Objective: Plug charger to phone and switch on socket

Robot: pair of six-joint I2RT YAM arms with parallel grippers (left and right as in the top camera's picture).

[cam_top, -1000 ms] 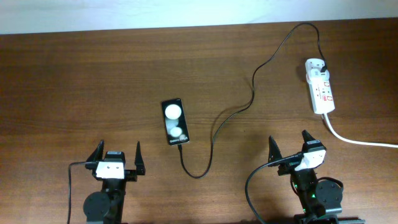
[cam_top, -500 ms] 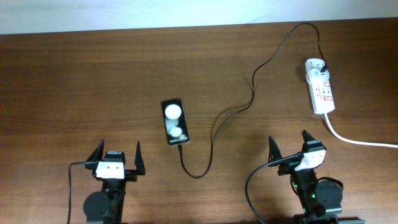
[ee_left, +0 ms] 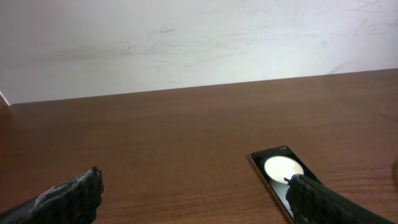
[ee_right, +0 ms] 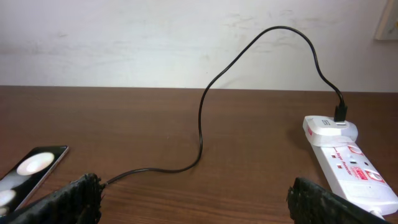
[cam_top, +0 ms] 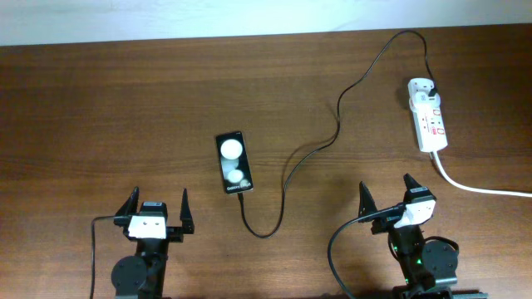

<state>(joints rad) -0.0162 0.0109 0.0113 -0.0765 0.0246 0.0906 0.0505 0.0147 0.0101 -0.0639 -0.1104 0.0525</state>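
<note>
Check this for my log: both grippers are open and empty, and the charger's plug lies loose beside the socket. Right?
Not quite. The charger's plug is not loose: it sits in the far end of the socket, as the right wrist view shows. The left gripper and right gripper are open and empty.

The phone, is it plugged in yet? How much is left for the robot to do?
Looks done: the charger is plugged into the socket, and its tip meets the phone at its near end, seemingly plugged in. In hand: nothing; the left gripper and right gripper are both open, touching nothing. Left: maybe switching the socket on; I can't tell if it already is.
</note>
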